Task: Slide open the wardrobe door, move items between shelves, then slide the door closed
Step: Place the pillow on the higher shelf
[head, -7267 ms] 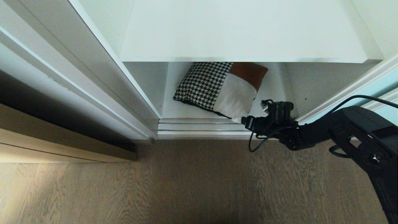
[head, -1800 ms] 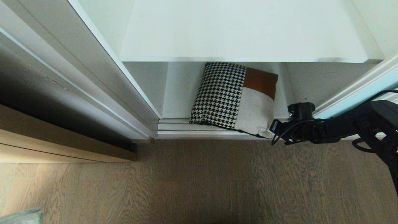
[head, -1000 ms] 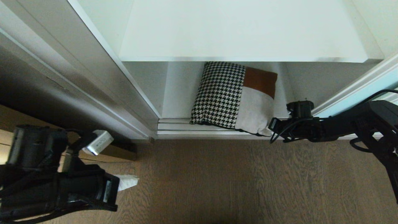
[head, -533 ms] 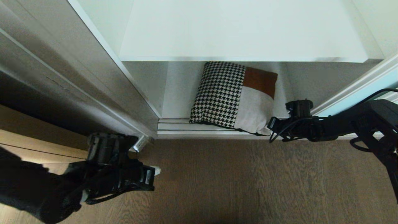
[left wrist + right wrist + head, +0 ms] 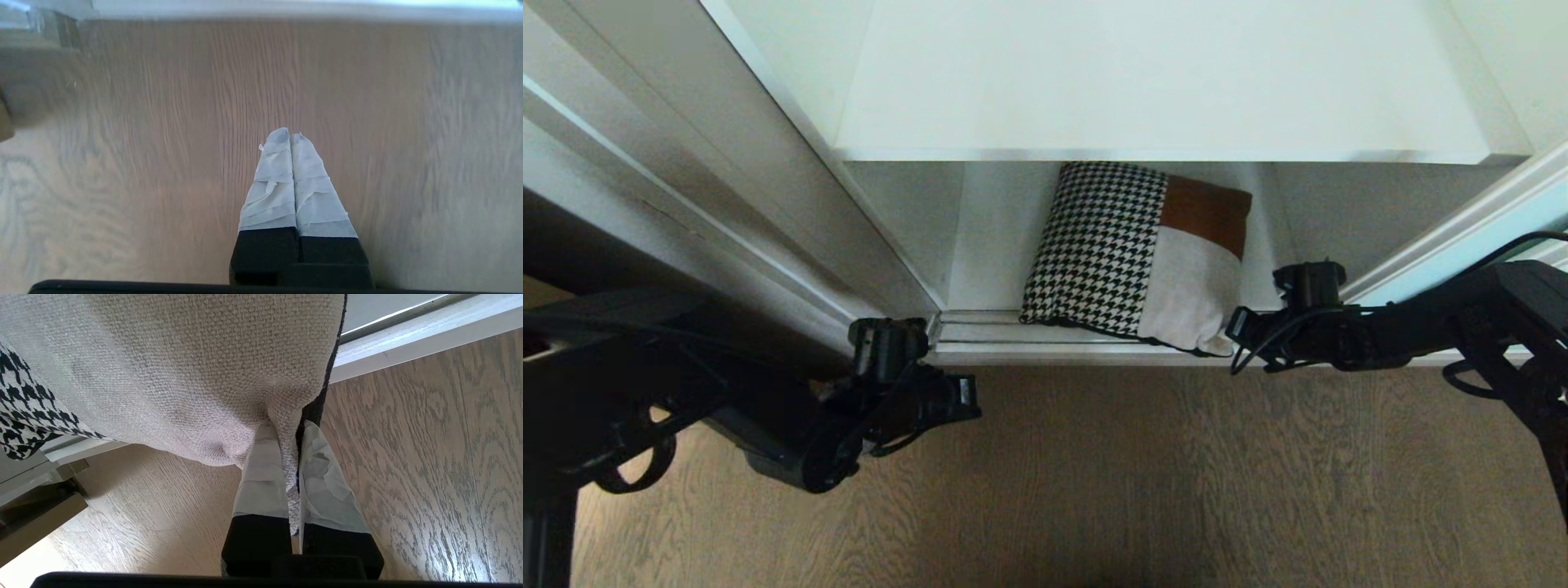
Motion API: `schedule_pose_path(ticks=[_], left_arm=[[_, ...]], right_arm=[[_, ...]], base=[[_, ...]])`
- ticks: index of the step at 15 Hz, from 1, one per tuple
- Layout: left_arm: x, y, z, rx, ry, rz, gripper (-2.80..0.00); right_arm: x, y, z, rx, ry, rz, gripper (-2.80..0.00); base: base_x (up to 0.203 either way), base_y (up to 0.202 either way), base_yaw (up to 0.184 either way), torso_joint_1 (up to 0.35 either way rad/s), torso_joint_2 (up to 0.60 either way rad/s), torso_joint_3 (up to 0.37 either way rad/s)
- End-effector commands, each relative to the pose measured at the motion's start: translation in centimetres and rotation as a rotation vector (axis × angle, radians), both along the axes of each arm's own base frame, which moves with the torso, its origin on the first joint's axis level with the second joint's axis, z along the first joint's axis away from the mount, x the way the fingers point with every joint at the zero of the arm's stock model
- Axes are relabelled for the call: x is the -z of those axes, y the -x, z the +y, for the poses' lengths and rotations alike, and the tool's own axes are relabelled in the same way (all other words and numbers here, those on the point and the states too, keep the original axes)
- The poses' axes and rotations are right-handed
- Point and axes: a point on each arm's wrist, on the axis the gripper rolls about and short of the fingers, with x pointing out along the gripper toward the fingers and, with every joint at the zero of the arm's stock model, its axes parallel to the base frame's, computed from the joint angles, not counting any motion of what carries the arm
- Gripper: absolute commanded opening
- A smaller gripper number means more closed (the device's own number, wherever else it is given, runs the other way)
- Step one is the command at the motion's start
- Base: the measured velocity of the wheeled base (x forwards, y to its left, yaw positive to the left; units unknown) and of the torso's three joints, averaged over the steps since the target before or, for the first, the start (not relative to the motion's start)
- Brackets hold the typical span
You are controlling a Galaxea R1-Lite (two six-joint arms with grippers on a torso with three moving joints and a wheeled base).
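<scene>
Soft cushion (image 5: 1135, 257), pinched at one corner
Our right gripper (image 5: 291, 435) clamps its cream corner; it'll sag, so we'd grip the opposite corner with our closed, empty left gripper (image 5: 290, 136)

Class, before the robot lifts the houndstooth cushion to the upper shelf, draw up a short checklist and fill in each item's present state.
1. Right hand shut on the cushion corner: ok.
2. Left hand supporting the cushion: not ok; shut, empty, over the floor.
3. Wardrobe opening unobstructed: ok.
4. Upper shelf has room: ok.
5. Cushion free of the bottom track: not ok; its lower edge lies across it.
6. Grip firmness: cannot tell.
</scene>
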Motion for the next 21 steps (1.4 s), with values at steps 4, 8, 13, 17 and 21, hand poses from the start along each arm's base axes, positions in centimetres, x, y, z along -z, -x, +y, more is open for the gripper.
schedule_pose_path(ticks=[4, 8, 13, 17, 21], left_arm=[[-0.6, -3.1, -0.9, -0.059, 0.097, 0.028, -2.80], [-2.0, -4.7, -1.3, -0.081, 0.127, 0.045, 0.00], [-2.3, -6.5, -2.0, -0.084, 0.191, 0.022, 0.00], [-1.9, -7.0, -2.6, 0.032, 0.295, 0.085, 0.00], [-1.9, -7.8, -3.2, 0.143, 0.414, 0.144, 0.00]], right_arm=[[0.3, 0.2, 0.1, -0.012, -0.009, 0.010, -2.80], [0.0, 0.4, 0.1, -0.014, -0.009, 0.012, -2.80], [-0.3, 0.8, 0.0, -0.027, -0.016, 0.016, -2.80], [-0.2, 0.9, -0.3, -0.042, -0.029, 0.026, -2.80], [-0.5, 1.2, -1.3, -0.034, -0.036, 0.027, -2.80]], base=[[0.000, 0.000, 0.000, 0.000, 0.00, 0.000], [0.000, 0.000, 0.000, 0.000, 0.00, 0.000], [0.000, 0.000, 0.000, 0.000, 0.00, 0.000], [0.000, 0.000, 0.000, 0.000, 0.00, 0.000], [0.000, 0.000, 0.000, 0.000, 0.00, 0.000]])
